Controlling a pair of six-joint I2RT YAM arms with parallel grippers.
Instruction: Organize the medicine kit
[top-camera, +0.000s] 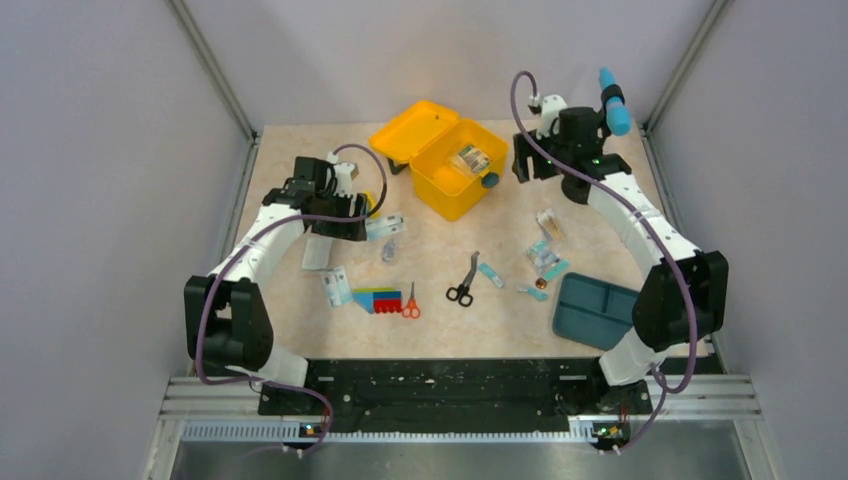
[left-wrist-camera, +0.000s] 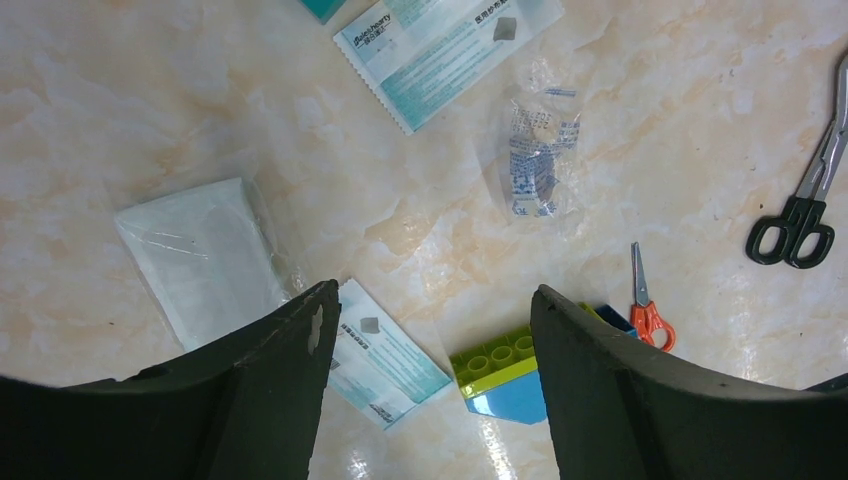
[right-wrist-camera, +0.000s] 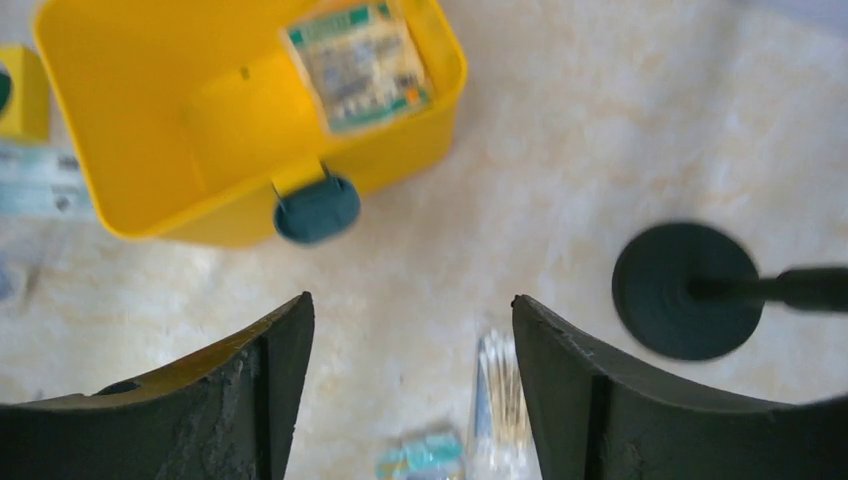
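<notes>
View from above: medicine kit (top-camera: 445, 165) sits lid-open at the far middle of the table (top-camera: 500, 335) (one packet (top-camera: 470, 160) inside). Left wrist: left gripper (left-wrist-camera: 430, 300) jaws wide, empty, over sachets (left-wrist-camera: 385, 365). Right wrist: right gripper (right-wrist-camera: 410, 305) jaws wide, empty, near the teal latch (right-wrist-camera: 317, 208).

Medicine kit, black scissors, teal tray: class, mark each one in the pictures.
medicine kit (top-camera: 468, 203), top view, yellow front wall.
black scissors (top-camera: 467, 274), top view, shank by the pivot.
teal tray (top-camera: 585, 310), top view, bare compartment floor.
</notes>
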